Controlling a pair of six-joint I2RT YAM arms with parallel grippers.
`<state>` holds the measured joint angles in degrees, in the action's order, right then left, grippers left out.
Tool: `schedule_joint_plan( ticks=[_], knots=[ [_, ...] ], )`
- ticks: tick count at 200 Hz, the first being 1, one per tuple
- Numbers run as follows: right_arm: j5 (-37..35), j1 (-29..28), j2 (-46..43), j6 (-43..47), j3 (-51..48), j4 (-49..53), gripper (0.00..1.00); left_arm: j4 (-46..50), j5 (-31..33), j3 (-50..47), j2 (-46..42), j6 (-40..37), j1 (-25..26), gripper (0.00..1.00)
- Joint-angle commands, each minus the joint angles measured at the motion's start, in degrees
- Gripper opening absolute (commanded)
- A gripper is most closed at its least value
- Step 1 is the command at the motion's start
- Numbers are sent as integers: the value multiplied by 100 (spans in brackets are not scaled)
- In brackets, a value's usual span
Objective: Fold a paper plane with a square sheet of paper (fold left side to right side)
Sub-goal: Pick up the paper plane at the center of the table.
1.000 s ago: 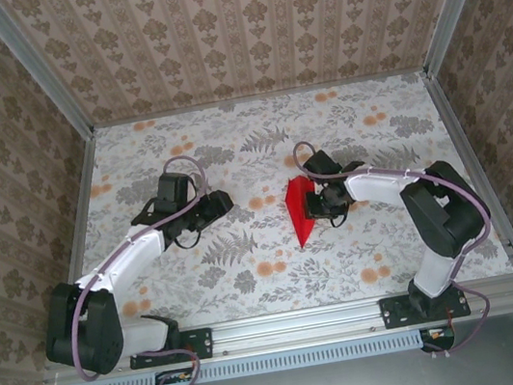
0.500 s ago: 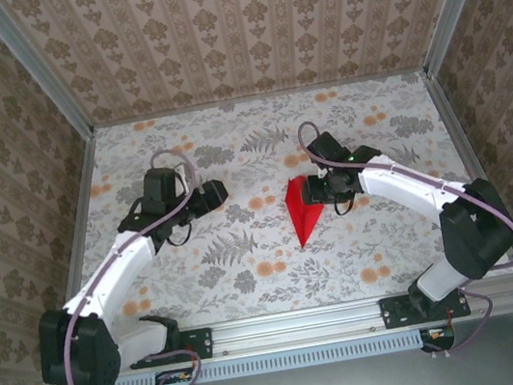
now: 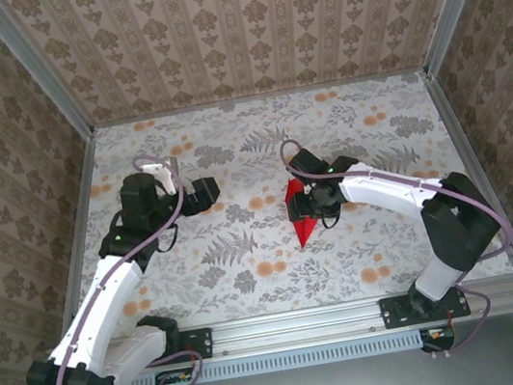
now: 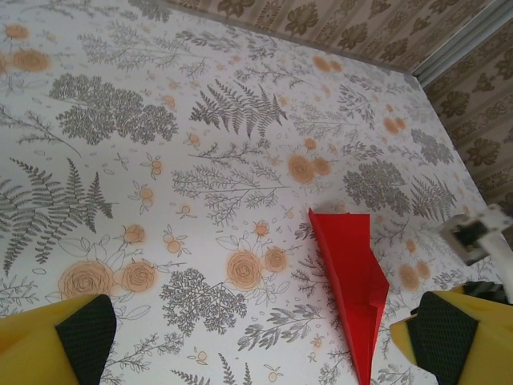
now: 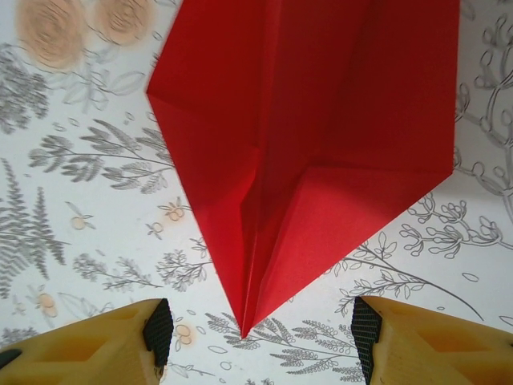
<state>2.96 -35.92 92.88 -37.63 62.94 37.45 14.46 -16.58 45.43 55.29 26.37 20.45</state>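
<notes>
**A:** so what's the paper looking like right now?

**B:** it's a bright red paper folded into a narrow pointed dart (image 3: 300, 225) (image 4: 351, 273) (image 5: 304, 136), lying on the floral tabletop (image 3: 231, 157), a bit right of centre. Tip points at the near edge. The centre crease runs down to the tip, with angled flaps either side.

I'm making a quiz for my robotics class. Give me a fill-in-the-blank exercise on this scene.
The paper plane is coloured ___. The left gripper holds ___. The right gripper is ___, not shut, with the plane below its fingers. Missing words: red; nothing; open.
</notes>
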Motion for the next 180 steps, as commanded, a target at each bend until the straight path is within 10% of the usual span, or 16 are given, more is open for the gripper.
schedule_joint_plan(
  ticks=[1,180],
  knots=[
    [-102,-64,211,-164,34,-42,63,157,34,-32,-75,-278,-81,100],
    [-68,-91,1027,-166,186,-354,16,415,-92,123,-8,-268,-92,100]
  ],
)
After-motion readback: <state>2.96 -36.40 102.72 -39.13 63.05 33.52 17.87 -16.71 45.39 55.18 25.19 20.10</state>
